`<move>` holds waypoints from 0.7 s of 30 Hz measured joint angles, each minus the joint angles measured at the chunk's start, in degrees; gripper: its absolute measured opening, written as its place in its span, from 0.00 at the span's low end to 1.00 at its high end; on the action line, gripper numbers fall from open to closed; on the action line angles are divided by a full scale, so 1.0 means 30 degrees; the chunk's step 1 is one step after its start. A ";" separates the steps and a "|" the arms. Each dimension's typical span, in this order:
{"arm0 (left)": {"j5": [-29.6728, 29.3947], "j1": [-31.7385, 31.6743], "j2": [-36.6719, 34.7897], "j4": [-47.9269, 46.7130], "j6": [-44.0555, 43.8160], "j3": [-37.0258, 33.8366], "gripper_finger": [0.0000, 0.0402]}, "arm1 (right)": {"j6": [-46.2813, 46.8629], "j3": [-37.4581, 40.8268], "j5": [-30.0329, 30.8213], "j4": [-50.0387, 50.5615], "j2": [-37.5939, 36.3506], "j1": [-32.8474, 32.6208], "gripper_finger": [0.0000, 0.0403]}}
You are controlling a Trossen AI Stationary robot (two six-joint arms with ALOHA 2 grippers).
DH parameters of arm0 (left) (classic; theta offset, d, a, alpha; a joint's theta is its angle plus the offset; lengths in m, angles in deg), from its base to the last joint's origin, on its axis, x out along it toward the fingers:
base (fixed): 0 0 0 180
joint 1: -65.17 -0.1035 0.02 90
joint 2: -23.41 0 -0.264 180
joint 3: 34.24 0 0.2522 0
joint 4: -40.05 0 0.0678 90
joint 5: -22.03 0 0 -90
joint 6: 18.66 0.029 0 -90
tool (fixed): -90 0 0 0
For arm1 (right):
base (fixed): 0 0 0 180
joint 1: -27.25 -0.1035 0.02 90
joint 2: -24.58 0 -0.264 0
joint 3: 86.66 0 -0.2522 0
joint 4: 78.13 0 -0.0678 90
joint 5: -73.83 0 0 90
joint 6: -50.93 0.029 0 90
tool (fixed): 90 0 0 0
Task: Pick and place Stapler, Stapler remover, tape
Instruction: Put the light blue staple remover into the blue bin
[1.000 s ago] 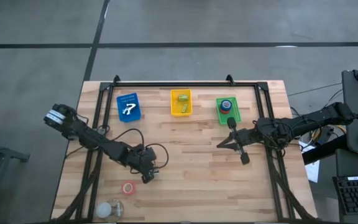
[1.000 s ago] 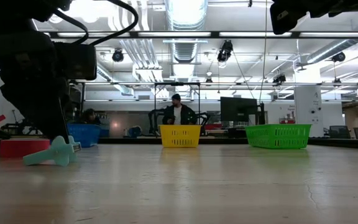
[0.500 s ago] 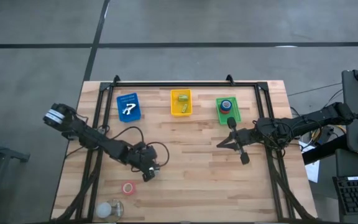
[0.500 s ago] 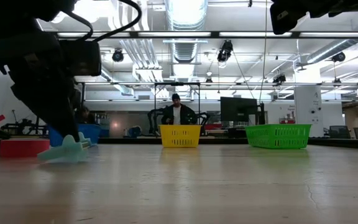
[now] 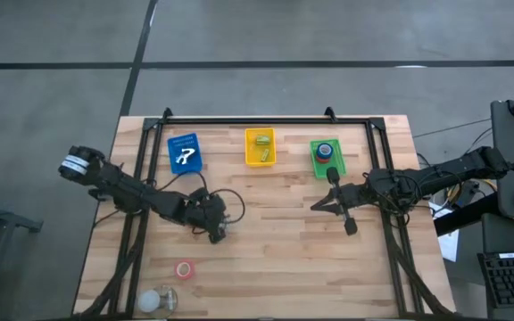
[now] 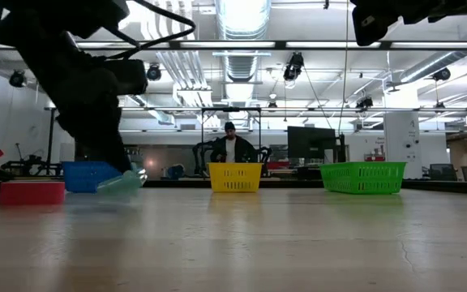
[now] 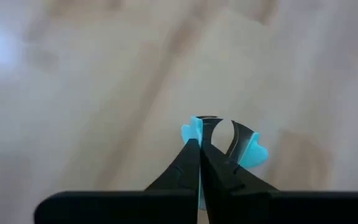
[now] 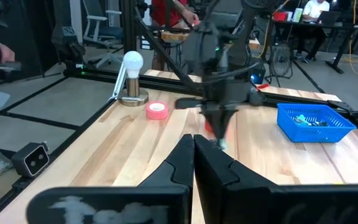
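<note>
Clamping the turquoise staple remover (image 7: 253,152) between its tips, the left hand (image 7: 201,146) holds it above the table (image 5: 275,259).

Your wooden desk (image 5: 275,259) carries three baskets along its far edge: a blue basket (image 5: 184,152), a yellow basket (image 5: 260,147) and a green basket (image 5: 326,158). Near the front left lie a pink tape roll (image 5: 184,269) and a small lamp (image 5: 156,300).

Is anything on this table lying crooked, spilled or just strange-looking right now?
Nothing is spilled or broken. One oddity: a small lamp sits at the table's near corner by the pink tape roll, unrelated to the sorting. The left gripper holds the turquoise staple remover tilted, off the table.
</note>
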 joint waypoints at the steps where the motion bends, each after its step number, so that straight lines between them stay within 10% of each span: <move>1: -0.0282 -0.0224 -0.0282 -0.0226 0.0014 0.0000 0.02 | 0.0026 -0.0003 0.0000 0.0000 0.0000 0.0000 0.02; 21: -1.2700 -0.2640 -0.8805 -0.6878 -0.0518 -0.0975 0.03 | 0.0031 -0.0003 -0.0007 0.0022 0.0000 0.0000 0.02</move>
